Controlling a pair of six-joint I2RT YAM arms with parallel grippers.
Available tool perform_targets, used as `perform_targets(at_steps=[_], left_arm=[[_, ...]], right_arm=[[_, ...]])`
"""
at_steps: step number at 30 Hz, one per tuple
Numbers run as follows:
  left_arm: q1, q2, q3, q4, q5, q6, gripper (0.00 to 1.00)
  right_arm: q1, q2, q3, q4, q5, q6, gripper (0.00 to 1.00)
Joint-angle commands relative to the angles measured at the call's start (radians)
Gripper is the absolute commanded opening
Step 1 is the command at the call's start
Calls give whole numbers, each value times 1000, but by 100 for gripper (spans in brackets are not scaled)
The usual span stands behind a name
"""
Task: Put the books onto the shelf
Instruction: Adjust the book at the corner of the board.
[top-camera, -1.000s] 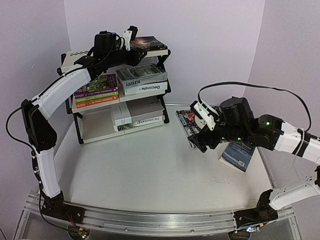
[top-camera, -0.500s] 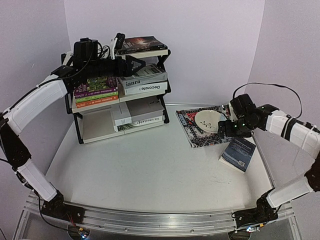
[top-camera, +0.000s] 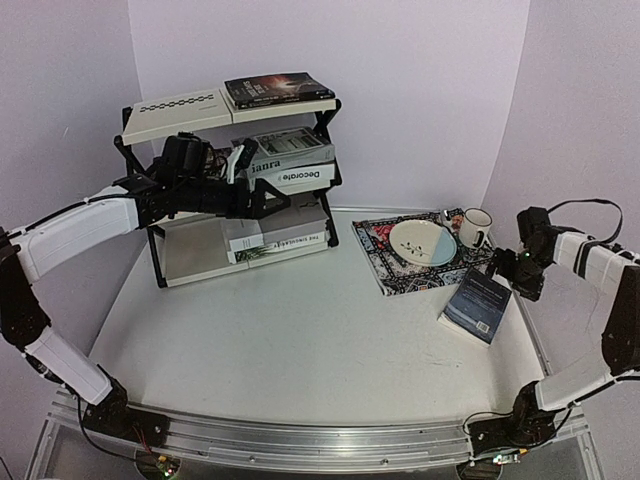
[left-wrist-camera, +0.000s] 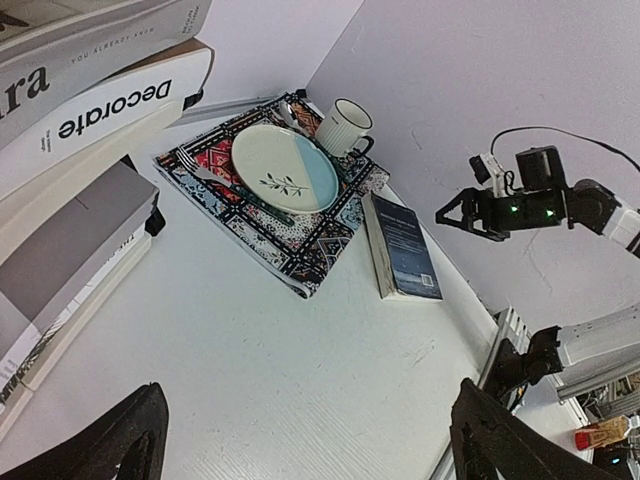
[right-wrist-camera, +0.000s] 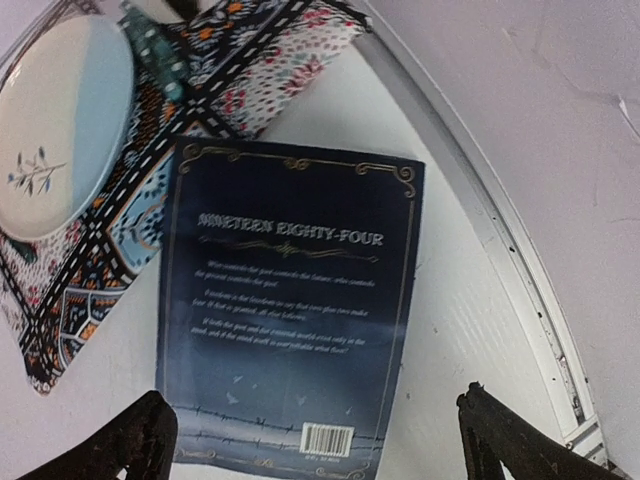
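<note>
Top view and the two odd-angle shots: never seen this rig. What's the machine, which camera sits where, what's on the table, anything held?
Two white robot arms are bolted at the near edge of the table, each ending in a two-finger pincer. The wide picture comes from a fixed camera above and behind them. The other two come from cameras on the wrists; each shows its own dark fingertips in the bottom corners. The left pincer is open and empty beside the shelf, which carries books on all three boards. The right pincer is open and empty over a dark blue book lying flat on the table. Beside that book lies a placemat with a plate and a mug.
</note>
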Motion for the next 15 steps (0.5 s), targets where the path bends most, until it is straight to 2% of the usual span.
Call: perform_targets(at_steps=[1,11,15], left_arm=[[-4,-96,-42,36,22,-2,100],[-5,-119,-139,42,42,-5,100],[-5,-112,-158,46,54,-5,100]], right_arm=[[-79,51,-71,76,-96,60,98],[-88,219,-75,193,-44,69,98],[-88,268,-86,216,-87,76,96]])
